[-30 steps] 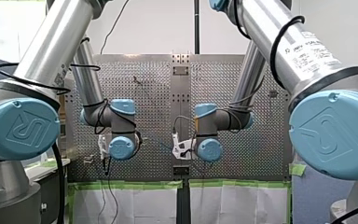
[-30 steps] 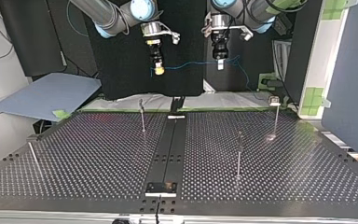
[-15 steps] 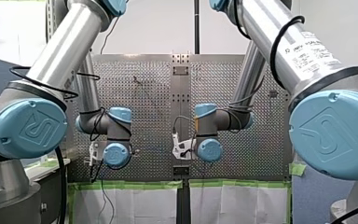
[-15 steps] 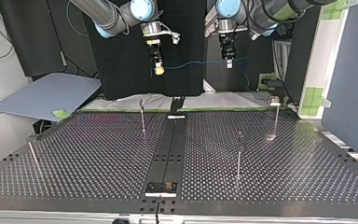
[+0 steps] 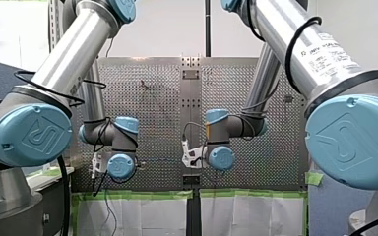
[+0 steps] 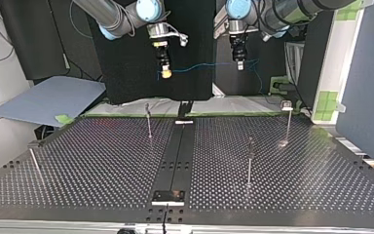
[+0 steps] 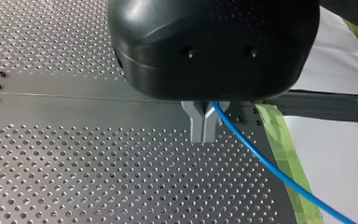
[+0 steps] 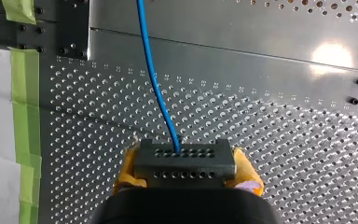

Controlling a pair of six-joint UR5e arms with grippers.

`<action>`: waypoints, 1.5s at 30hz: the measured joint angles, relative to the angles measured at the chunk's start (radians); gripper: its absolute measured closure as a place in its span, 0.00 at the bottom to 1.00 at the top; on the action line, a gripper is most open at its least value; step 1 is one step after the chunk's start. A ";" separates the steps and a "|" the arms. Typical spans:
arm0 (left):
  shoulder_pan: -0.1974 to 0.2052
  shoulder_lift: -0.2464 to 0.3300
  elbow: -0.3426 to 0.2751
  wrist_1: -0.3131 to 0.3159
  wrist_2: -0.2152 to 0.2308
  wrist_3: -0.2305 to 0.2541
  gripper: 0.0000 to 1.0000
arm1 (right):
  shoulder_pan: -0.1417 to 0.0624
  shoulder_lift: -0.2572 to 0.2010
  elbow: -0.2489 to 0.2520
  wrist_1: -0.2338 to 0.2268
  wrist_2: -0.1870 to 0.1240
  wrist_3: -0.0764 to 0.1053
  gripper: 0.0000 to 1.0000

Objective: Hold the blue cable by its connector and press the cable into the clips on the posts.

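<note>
Currently my right tool (image 6: pixel 165 73) is clamped on the black connector (image 8: pixel 185 161). Its yellow pads (image 8: pixel 246 171) squeeze the block from both sides, so the blue cable (image 8: pixel 150 70) leaves straight ahead of it. Gripping the plug rather than the wire gives me, I judge, a rigid handle that fixes the cable's end and its heading.

My left tool (image 7: pixel 203 125) is pinched together on the cable itself, the metal fingers (image 7: pixel 196 123) meeting around it. From there the free length trails away beside that tool. Between the two tools the cable runs in a fairly straight, nearly level span. I take that to be the purpose of the two-handed hold: a stretched length can be laid across a clip and pushed home.

The thin posts (image 6: pixel 148 122) stand on the counter (image 6: pixel 102 161) well below and apart from both tools, but the cable's trailing end runs to the top of one. The clips at their tops are too small to make out. I judge that the pressing has not begun, and the next move calls for lining the span up over a post.
</note>
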 joint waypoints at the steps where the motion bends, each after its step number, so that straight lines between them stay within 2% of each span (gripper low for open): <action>1: -0.004 0.004 0.000 -0.004 -0.004 -0.003 1.00 | -0.001 -0.001 -0.002 0.004 0.002 -0.003 1.00; 4: -0.015 0.027 0.000 -0.028 -0.026 -0.015 1.00 | 0.001 -0.015 -0.017 0.025 0.009 0.001 1.00; 7: -0.027 0.053 0.000 -0.053 -0.044 -0.024 1.00 | 0.006 -0.038 -0.026 0.051 0.009 0.021 1.00; 11: -0.031 0.091 0.000 -0.091 -0.027 -0.033 1.00 | 0.011 -0.074 -0.030 0.088 -0.014 0.050 1.00; 14: -0.029 0.120 0.000 -0.120 -0.008 -0.039 1.00 | 0.012 -0.100 -0.030 0.108 -0.038 0.059 1.00; 19: -0.023 0.168 0.000 -0.168 0.005 -0.048 1.00 | 0.012 -0.147 -0.036 0.126 -0.073 0.058 1.00; 26: -0.016 0.236 0.002 -0.236 0.013 -0.049 1.00 | 0.012 -0.213 -0.072 0.178 -0.081 0.048 1.00; 32: -0.002 0.294 0.014 -0.293 0.041 -0.082 1.00 | 0.012 -0.222 -0.102 0.204 -0.082 0.046 1.00; 38: 0.021 0.346 0.023 -0.347 0.043 -0.113 1.00 | 0.012 -0.223 -0.110 0.209 -0.082 0.051 1.00; 45: 0.046 0.412 0.060 -0.412 0.089 -0.175 1.00 | 0.013 -0.223 -0.126 0.220 -0.098 0.044 1.00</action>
